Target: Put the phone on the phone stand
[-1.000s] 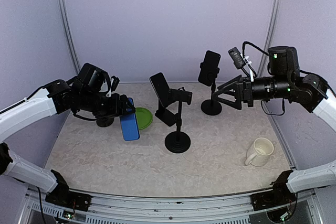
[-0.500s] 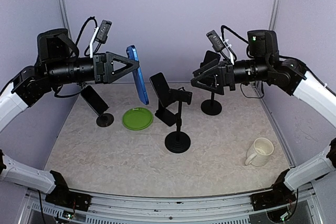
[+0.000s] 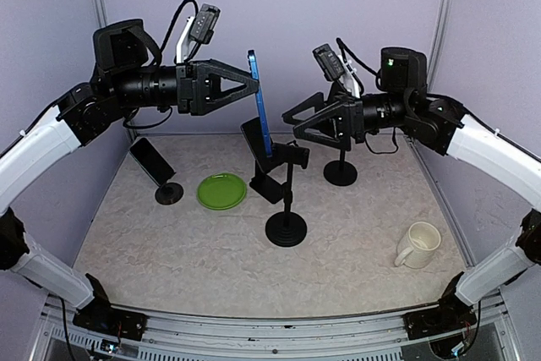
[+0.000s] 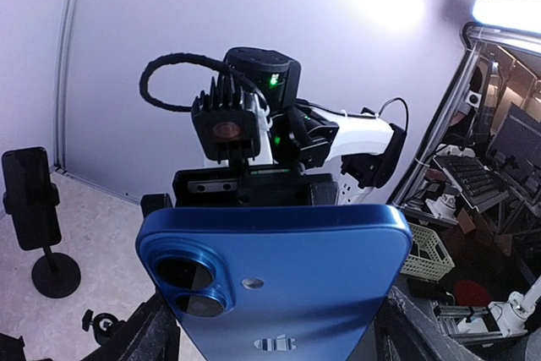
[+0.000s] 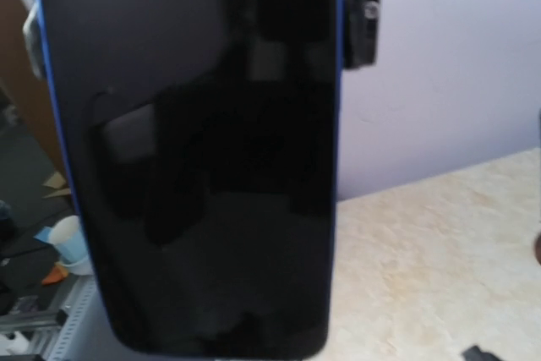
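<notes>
The left gripper (image 3: 252, 84), clamped on the blue phone (image 3: 263, 107), has swung it up from table level and holds it on edge in mid-air above the centre phone stand (image 3: 286, 227). The right gripper (image 3: 290, 126), jaws now spread wide, has closed in just beside the phone's screen, suggesting a handover before placement.

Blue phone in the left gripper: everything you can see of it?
The blue phone is held in mid-air, upright with a slight tilt, edge-on to the top camera. The left gripper clamps it across its side edges. Its back is matte blue, with two camera lenses in an upper corner and a logo lower down. The screen is dark, glossy and off, facing the open right gripper, which appears not to touch it.
</notes>
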You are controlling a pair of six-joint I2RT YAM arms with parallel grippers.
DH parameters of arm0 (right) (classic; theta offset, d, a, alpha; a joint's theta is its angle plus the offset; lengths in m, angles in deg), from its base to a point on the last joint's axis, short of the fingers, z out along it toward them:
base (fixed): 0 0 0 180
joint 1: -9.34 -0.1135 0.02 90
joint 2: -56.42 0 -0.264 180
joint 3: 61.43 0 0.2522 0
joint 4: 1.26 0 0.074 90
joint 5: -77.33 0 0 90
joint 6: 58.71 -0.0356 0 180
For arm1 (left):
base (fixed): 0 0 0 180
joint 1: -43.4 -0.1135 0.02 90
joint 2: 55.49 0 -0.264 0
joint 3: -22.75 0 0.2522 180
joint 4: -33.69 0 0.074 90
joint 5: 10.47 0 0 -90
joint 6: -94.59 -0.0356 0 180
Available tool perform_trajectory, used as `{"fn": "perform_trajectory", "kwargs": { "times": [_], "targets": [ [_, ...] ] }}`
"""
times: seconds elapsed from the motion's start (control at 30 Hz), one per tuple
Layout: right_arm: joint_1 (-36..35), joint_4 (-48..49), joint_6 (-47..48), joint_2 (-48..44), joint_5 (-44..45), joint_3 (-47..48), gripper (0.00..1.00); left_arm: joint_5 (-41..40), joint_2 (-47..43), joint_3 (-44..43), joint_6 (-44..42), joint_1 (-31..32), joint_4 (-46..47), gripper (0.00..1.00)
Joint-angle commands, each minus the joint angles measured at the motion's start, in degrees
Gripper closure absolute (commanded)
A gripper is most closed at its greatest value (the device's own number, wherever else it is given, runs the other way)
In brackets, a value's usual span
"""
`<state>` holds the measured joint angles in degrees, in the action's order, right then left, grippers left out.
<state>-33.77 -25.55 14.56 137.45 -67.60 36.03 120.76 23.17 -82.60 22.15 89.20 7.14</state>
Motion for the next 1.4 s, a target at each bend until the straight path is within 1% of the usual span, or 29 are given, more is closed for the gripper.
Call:
{"fn": "perform_trajectory", "kwargs": {
  "times": [0.0, 0.13, 0.27, 0.43, 0.63, 0.73, 0.8, 0.93, 1.2, 1.37],
  "targets": [
    [-0.61, 9.26, -5.07, 1.58, -5.81, -2.04, 0.0, 5.53, 0.84, -3.59, 0.72, 0.19, 6.63, 1.0],
    [-0.97, 11.07, -5.87, 2.55, -7.64, -2.18, 0.0, 9.4, 3.12, -6.2, 1.77, -0.01, 6.8, 1.0],
    [-1.59, 16.58, -9.13, 3.69, -10.9, -3.03, 0.01, 12.88, 5.33, -8.63, 2.85, -0.25, 6.86, 1.0],
    [-1.86, 22.26, -13.86, 4.14, -14.06, -4.14, 0.06, 16.83, 7.19, -9.5, 6.81, -1.07, 9.87, 1.0],
    [-2.0, 28.37, -18.33, 3.34, -15.32, -7.09, 0.11, 18.04, 7.59, -8.72, 9.28, -1.67, 13.78, 1.0],
    [-2.06, 32.24, -21.4, 3.72, -16.23, -8.35, 0.13, 18.8, 7.76, -7.7, 12.52, -1.85, 18.62, 1.0],
    [-2.08, 36.11, -23.63, 4.16, -16.78, -9.18, 0.15, 19.41, 8.12, -6.73, 15.55, -1.77, 23.4, 1.0],
    [-2.15, 43.01, -29.25, 5.51, -18.1, -9.18, 0.2, 20.12, 9.07, -6.52, 18.3, -1.68, 27.64, 1.0],
    [-2.23, 53.63, -39.04, 8.36, -19.9, -7.38, 0.23, 21.87, 10.57, -6.56, 19.78, -1.5, 30.43, 1.0],
    [-2.19, 62.61, -47.05, 10.51, -20.31, -6.27, 0.27, 22.69, 11.17, -5.73, 19.64, -1.42, 31.08, 1.0]
  ]
}}
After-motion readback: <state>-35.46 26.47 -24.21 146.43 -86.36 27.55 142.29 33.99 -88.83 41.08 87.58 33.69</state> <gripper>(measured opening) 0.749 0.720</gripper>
